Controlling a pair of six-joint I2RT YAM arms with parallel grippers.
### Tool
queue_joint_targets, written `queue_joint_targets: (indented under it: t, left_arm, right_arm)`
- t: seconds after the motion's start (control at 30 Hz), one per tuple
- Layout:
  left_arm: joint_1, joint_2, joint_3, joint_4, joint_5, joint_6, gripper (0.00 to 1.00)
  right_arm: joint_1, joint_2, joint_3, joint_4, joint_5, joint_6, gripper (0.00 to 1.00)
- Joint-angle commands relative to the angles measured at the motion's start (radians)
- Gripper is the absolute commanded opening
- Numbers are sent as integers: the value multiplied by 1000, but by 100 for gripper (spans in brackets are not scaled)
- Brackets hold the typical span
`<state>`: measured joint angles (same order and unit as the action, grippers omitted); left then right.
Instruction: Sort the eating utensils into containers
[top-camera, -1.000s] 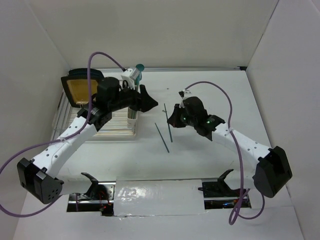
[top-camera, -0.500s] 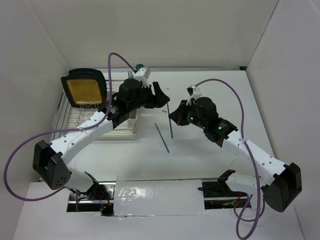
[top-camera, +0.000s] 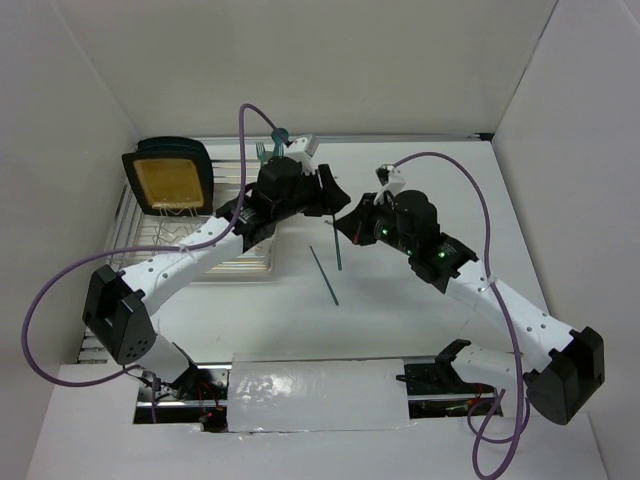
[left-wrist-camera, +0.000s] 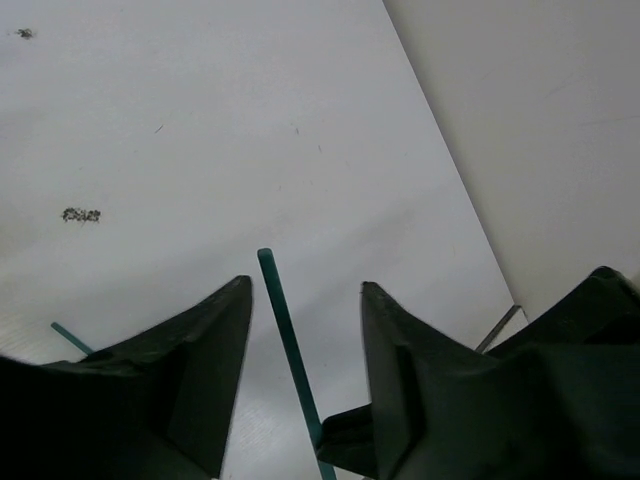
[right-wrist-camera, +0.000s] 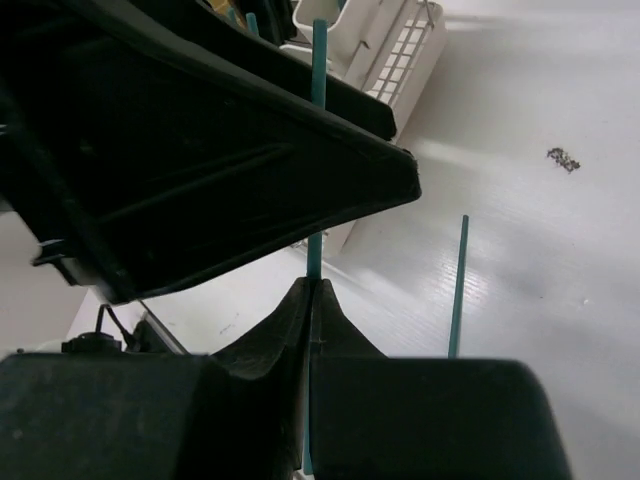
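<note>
My right gripper (top-camera: 346, 226) (right-wrist-camera: 310, 287) is shut on a slim teal utensil (top-camera: 338, 252) (right-wrist-camera: 319, 60), holding it lifted off the table mid-scene. My left gripper (top-camera: 334, 200) (left-wrist-camera: 305, 292) stands with its jaws apart on either side of that same utensil (left-wrist-camera: 284, 335), not visibly touching it. A second teal utensil (top-camera: 325, 277) (right-wrist-camera: 458, 290) lies flat on the table just below. The cream-white containers (right-wrist-camera: 328, 18) show at the top of the right wrist view; in the top view the left arm mostly hides them, with teal utensils (top-camera: 278, 135) sticking up there.
A clear wire dish rack (top-camera: 150, 228) (right-wrist-camera: 402, 48) sits at the left with a yellow-and-black plate (top-camera: 167, 180) standing in it. Small dark specks (left-wrist-camera: 80, 214) mark the table. Side walls close in on both sides, and purple cables loop over both arms.
The left arm swung right from the rack to the right gripper, and its jaws narrowed around the held utensil. The right gripper rose with the utensil.
</note>
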<state>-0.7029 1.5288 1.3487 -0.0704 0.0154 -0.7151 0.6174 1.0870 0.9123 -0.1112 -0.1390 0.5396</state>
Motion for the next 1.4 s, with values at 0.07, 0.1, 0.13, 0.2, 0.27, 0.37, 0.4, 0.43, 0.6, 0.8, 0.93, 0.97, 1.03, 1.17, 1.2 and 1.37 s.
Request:
queue_joint_targets:
  t: [0.07, 0.1, 0.13, 0.2, 0.27, 0.37, 0.4, 0.43, 0.6, 0.8, 0.93, 0.97, 1.03, 1.17, 1.2, 1.37]
  left_arm:
    - [-7, 13, 43, 63, -12, -6, 42]
    - [-6, 17, 44, 63, -14, -3, 26]
    - [-7, 17, 44, 63, -14, -3, 18]
    - [-6, 21, 47, 95, -14, 12, 0]
    - [-3, 22, 47, 101, -12, 63, 0]
    - [14, 8, 47, 158, 18, 141, 0]
    - [31, 1, 46, 188, 65, 152, 0]
    - [45, -2, 47, 213, 96, 182, 0]
    - [111, -68, 87, 244, 237, 321, 0]
    - [213, -246, -32, 365, 345, 482, 0]
    - [321, -309, -68, 325, 484, 468, 0]
    - [341, -327, -85, 336, 501, 468, 0]
    - [374, -372, -114, 350, 559, 468, 0]
    - [436, -413, -129, 313, 586, 465, 0]
    - [442, -432, -146, 313, 581, 462, 0]
    - [491, -479, -302, 417, 543, 439, 0]
  right_arm:
    - [-1, -15, 74, 79, -4, 0, 0]
    - [-1, -12, 74, 79, -4, -1, 0]
    - [1, -10, 74, 79, -4, -1, 0]
    - [-1, -7, 106, 48, 9, -1, 6]
    - [-2, 2, 172, -89, 53, 9, 27]
    - [-7, -2, 307, -253, 76, -26, 52]
    - [-8, -13, 338, -283, 116, -64, 64]
    - [-8, -44, 338, -304, 139, -78, 68]
    - [-16, -151, 243, -315, 285, -83, 100]
    - [-19, -151, 120, -262, 285, -26, 100]
    - [-19, -125, 88, -252, 296, -82, 100]
    - [-19, -98, 88, -252, 296, -92, 100]
    - [-21, -69, 88, -242, 285, -99, 100]
    - [-21, -13, 56, -223, 276, -75, 100]
    - [-24, -4, 47, -223, 276, -67, 100]
    - [-25, 2, 36, -200, 299, -66, 100]
